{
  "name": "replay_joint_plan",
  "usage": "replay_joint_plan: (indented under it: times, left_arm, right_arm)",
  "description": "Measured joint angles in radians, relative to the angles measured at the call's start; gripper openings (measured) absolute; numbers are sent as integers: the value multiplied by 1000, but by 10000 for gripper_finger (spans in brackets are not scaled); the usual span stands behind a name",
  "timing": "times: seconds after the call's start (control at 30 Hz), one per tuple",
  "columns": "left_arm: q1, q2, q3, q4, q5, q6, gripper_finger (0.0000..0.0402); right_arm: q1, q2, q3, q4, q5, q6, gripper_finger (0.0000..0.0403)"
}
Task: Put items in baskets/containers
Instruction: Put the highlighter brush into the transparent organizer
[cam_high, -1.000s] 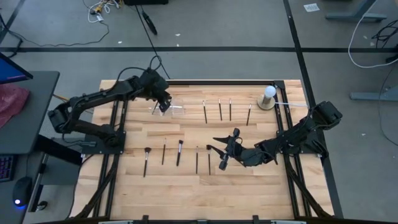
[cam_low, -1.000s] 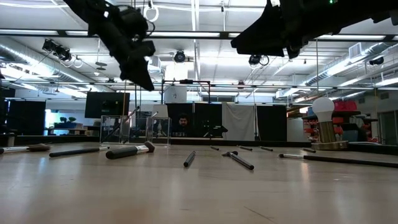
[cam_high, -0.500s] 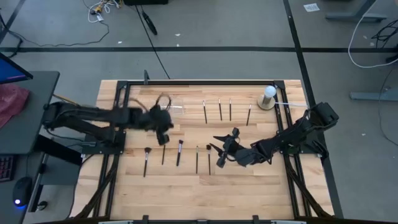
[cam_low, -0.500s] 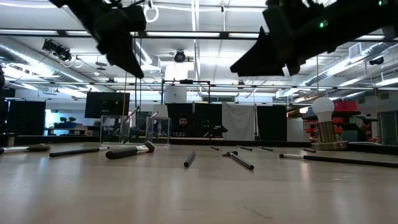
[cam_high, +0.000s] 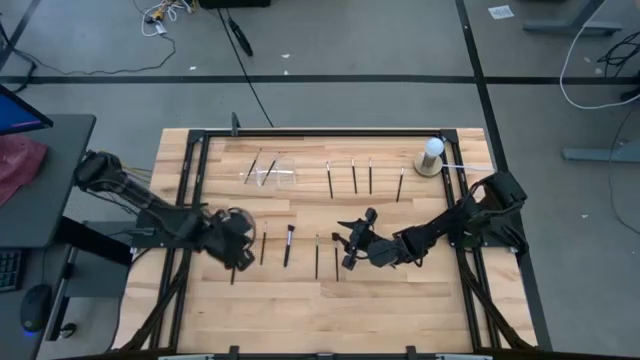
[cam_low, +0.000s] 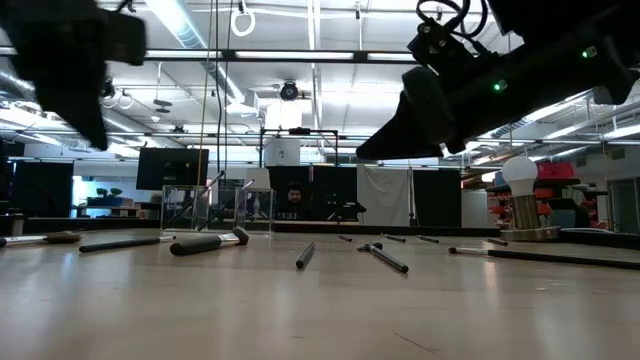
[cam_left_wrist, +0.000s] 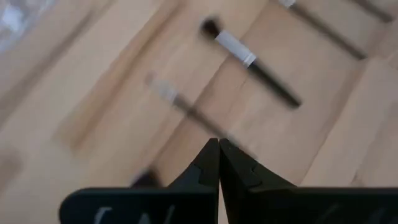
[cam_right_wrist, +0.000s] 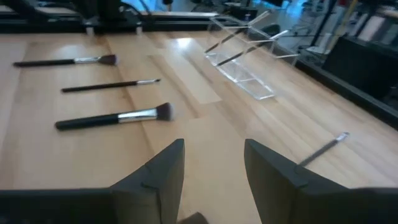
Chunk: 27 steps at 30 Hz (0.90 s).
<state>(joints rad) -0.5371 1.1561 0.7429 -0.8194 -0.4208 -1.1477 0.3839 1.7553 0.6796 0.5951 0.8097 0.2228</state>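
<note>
Dark-handled brushes lie flat on the wood table in two rows: a far row (cam_high: 353, 175) and a near row (cam_high: 289, 243). The clear holder (cam_high: 270, 172) stands at the far left with two brushes (cam_right_wrist: 239, 37) leaning in it. My left gripper (cam_high: 240, 258) hangs shut above the near row's left end, covering part of the leftmost brush (cam_high: 232, 276); its wrist view shows several brushes (cam_left_wrist: 249, 59) beyond the tips (cam_left_wrist: 219, 144). My right gripper (cam_high: 347, 245) stands open and low over the near row's right end, nothing between its fingers (cam_right_wrist: 214, 155).
A white bulb on a round base (cam_high: 430, 155) stands at the far right, with a thin rod (cam_high: 470, 168) beside it. Dark frame rails (cam_high: 185, 200) run along the table's left and right sides. Bare wood lies along the near edge (cam_high: 330, 310).
My left gripper has swung from over the clear holder at the far side toward the table's near edge, and now hangs over the near row's left end, lower than before. Two brushes now show in the holder. My right gripper has sunk a little toward the table.
</note>
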Motion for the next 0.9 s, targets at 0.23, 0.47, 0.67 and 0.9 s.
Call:
replay_joint_plan:
  times: [0.23,0.47,0.67,0.9]
  left_arm:
    - [-217,49,0,-114,-76,-396,12]
    - [-306,168,0,-111,-76,-608,118]
    - [-342,308,0,-118,-9,-779,220]
    - [-401,452,0,-99,-57,-956,217]
  right_arm:
    - [-21,0,0,51,-37,-47,168]
    - [-47,0,0,76,-154,-105,168]
    - [-66,0,0,85,-166,-106,168]
    - [-71,0,0,114,-174,-105,168]
